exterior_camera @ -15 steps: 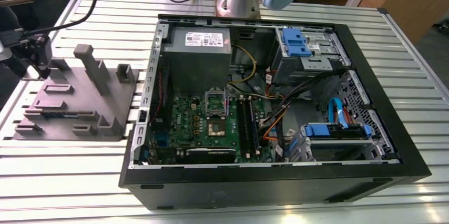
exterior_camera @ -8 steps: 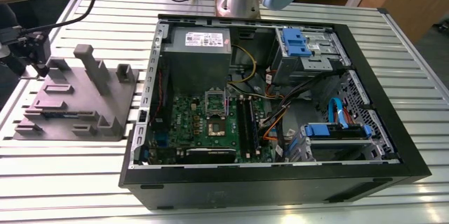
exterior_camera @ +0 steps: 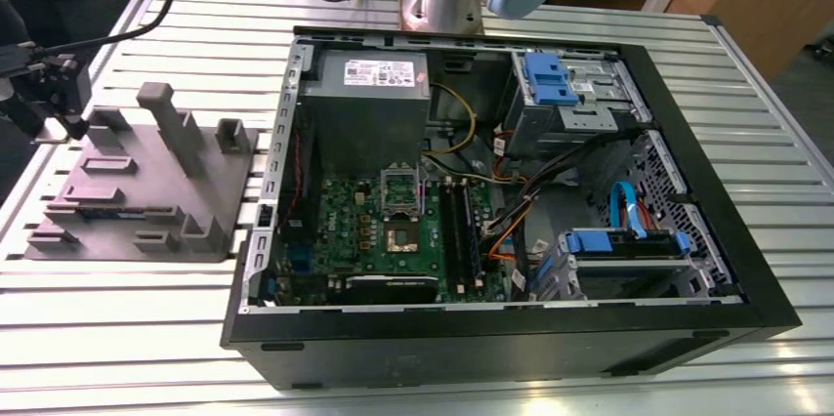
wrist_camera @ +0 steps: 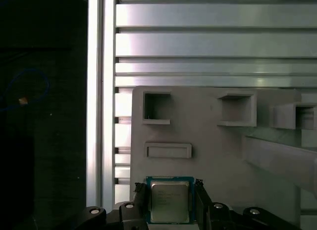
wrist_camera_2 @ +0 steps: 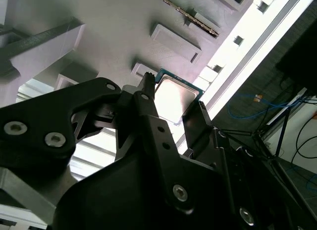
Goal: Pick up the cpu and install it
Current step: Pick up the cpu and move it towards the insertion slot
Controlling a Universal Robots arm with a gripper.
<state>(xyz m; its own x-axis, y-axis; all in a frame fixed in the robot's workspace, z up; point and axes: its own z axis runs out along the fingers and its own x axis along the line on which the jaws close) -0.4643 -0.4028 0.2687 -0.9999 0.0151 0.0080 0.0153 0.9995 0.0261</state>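
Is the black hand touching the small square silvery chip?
Yes. In the first wrist view the hand closely flanks the small silvery-grey square cpu, with its fingers pressed on either side.

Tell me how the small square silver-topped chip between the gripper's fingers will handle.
The small flat square cpu with a silvery metal top looks rigid, so it probably won't flex. Thin and small, it is likely light. Its smooth shiny lid and thin edges may slip, and held between the gripper's fingers it shouldn't roll.

Satin metal cpu (wrist_camera: 170, 202), matt plastic fixture (wrist_camera: 223, 160)
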